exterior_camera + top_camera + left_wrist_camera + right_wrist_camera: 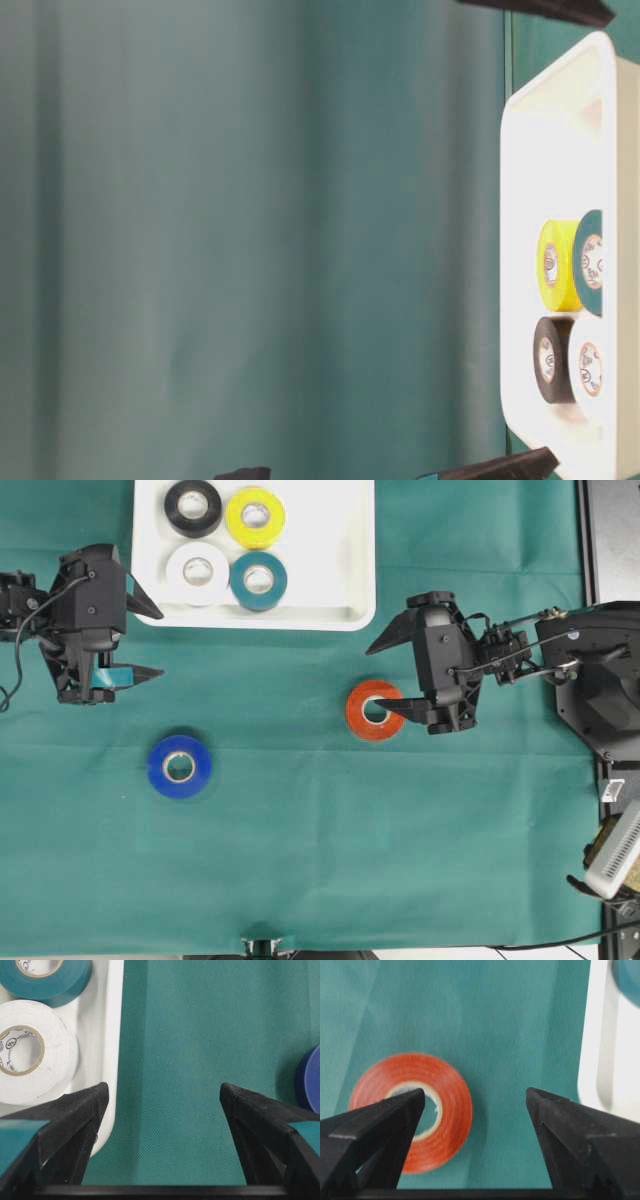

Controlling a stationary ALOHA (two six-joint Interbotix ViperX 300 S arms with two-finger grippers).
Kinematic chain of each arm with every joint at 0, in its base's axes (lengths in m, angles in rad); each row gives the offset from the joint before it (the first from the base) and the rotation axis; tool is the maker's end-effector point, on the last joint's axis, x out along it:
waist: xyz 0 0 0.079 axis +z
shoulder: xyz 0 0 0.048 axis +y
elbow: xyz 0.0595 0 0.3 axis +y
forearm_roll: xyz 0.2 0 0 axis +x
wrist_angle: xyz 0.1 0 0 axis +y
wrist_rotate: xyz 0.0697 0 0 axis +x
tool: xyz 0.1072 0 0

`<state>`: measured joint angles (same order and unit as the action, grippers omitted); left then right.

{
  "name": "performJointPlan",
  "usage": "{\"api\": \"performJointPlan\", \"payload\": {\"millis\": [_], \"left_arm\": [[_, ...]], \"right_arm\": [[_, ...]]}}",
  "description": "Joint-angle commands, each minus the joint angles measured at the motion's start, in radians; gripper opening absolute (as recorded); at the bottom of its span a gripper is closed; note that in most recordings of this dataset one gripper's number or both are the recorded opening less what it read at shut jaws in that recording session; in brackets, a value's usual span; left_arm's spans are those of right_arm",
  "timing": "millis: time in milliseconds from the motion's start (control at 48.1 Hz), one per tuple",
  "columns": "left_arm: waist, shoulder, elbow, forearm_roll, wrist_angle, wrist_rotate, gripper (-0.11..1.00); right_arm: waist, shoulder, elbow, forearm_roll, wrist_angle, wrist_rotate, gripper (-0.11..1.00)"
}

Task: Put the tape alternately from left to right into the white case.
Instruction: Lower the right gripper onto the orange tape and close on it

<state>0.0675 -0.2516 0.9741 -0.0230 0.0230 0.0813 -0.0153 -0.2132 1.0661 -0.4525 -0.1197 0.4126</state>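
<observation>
Green cloth [320, 860] all over the table, plain, with soft folds. White case [340, 580], plain. Inside: black roll [193, 507], yellow roll [255, 517], white roll [198, 573], teal roll [259, 579]. Pale rings in the middle of each, tiny dark print on the rings in the left wrist view. On the cloth: blue roll [179, 767] to the left, red-orange roll [375, 710] to the right. Black left gripper [146, 641] with a teal patch. Black right gripper [386, 673].
</observation>
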Motion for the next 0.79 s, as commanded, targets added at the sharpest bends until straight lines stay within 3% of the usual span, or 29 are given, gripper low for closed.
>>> {"api": "performJointPlan", "payload": {"millis": [0,769], "left_arm": [[-0.003,-0.008,-0.02,-0.003,-0.008,0.0,0.99],[-0.003,-0.009,-0.014,-0.003,-0.008,0.0,0.99]], "right_arm": [[0.003,-0.009,-0.002,0.003,0.006,0.011,0.87],[0.003,0.181,-0.103,0.002,0.074,0.023,0.87]]}}
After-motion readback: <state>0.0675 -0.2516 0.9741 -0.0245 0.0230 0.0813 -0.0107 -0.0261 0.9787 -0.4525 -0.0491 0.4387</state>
